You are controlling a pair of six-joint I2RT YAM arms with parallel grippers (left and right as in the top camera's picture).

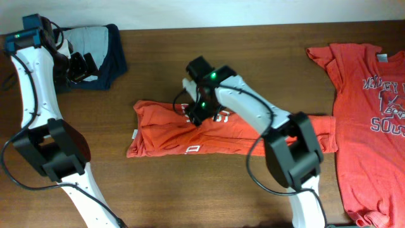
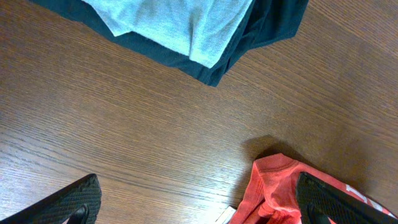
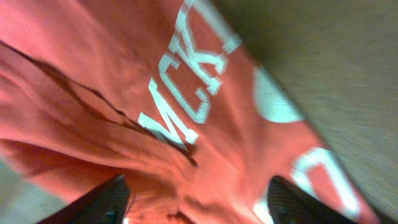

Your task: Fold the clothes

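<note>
My right gripper (image 1: 201, 114) hangs with its jaws spread over the upper edge of the orange-red cotton T-shirt with white lettering (image 1: 171, 130). It grips nothing. That shirt lies folded into a long band at the middle of the table. My left gripper (image 1: 81, 66) is also wide open and empty, beside the folded dark navy and grey garment (image 1: 104, 47) at the far left. A second orange-red T-shirt (image 1: 370, 107) lies flat at the right, unfolded.

I see three risks. My fingers (image 3: 115, 199) sit so close to the cloth that lifting could snag it and pull the fold open. My right arm crosses the band, so a sweep could drag it askew. The smooth, dark brown wood-grain table (image 1: 190, 190) may also let the shirt slide.

Of the room, only a pale strip (image 1: 253, 11) beyond the far edge shows.
</note>
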